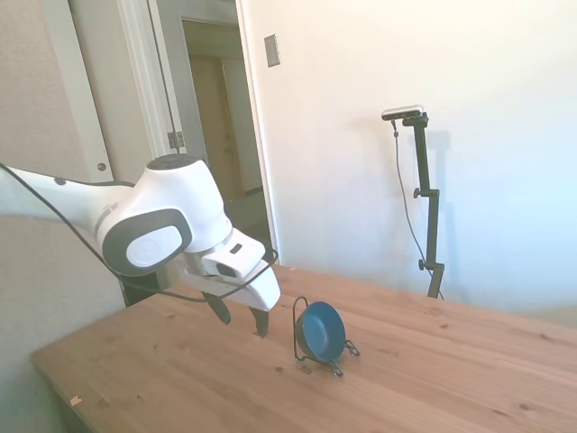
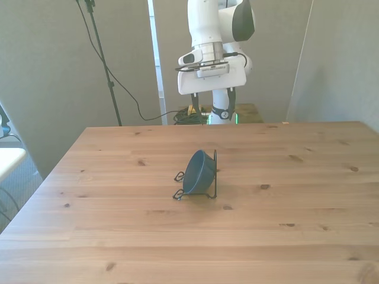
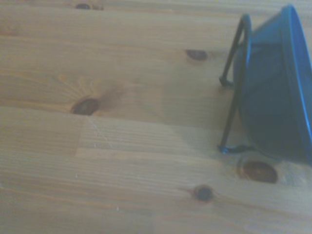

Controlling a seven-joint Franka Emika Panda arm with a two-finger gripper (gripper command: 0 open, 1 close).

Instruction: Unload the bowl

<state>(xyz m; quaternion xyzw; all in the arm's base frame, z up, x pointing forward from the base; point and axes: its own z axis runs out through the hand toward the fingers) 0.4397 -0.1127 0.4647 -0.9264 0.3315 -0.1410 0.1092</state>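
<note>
The blue bowl [image 1: 322,330] is standing on edge in a thin black wire rack [image 1: 304,341] near the middle of the wooden surface [image 1: 469,379], while the pincer [image 1: 240,317] is hovering well apart from it, fingers spread and holding nothing. In the front view the bowl's opening is facing the left, its base leaning against the rack's upright loop. Bare wood is lying between pincer and bowl.

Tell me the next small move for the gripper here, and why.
Probably move the gripper sideways toward the bowl and line up with its rim. The fingers are open and empty, off to one side, while the bowl stands on edge in the wire rack on the table, untouched.
</note>
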